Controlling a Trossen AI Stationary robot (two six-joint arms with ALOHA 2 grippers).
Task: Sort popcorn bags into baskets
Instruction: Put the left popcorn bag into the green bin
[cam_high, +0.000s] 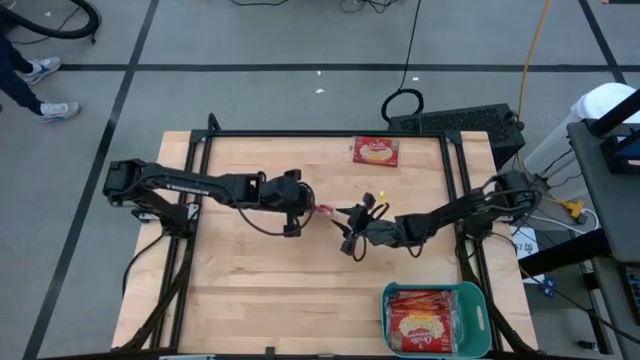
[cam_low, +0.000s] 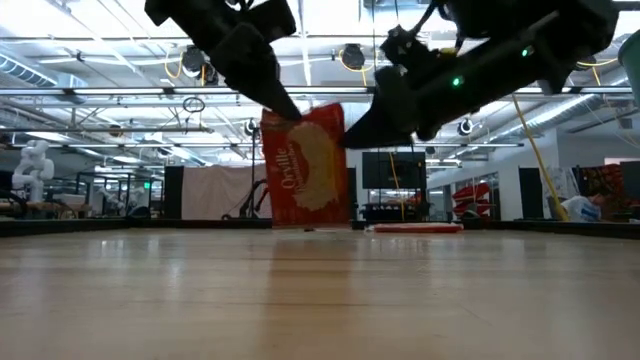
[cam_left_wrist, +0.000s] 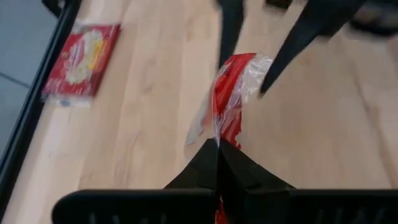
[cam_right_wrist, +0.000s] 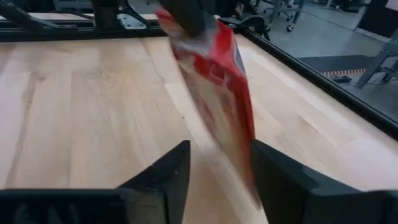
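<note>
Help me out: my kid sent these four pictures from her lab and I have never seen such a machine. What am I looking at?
Two dark robot arms work over a wooden table. One picture looks straight down, one looks level across the tabletop, and two come from cameras on the arms' wrists. In the middle, the left gripper is pinched shut on a red popcorn bag, holding it up off the wood. The right gripper is open, with the bag's free end between its fingers. Another bag lies flat at the table's far edge, and a teal basket at the near right corner holds more packets.
</note>
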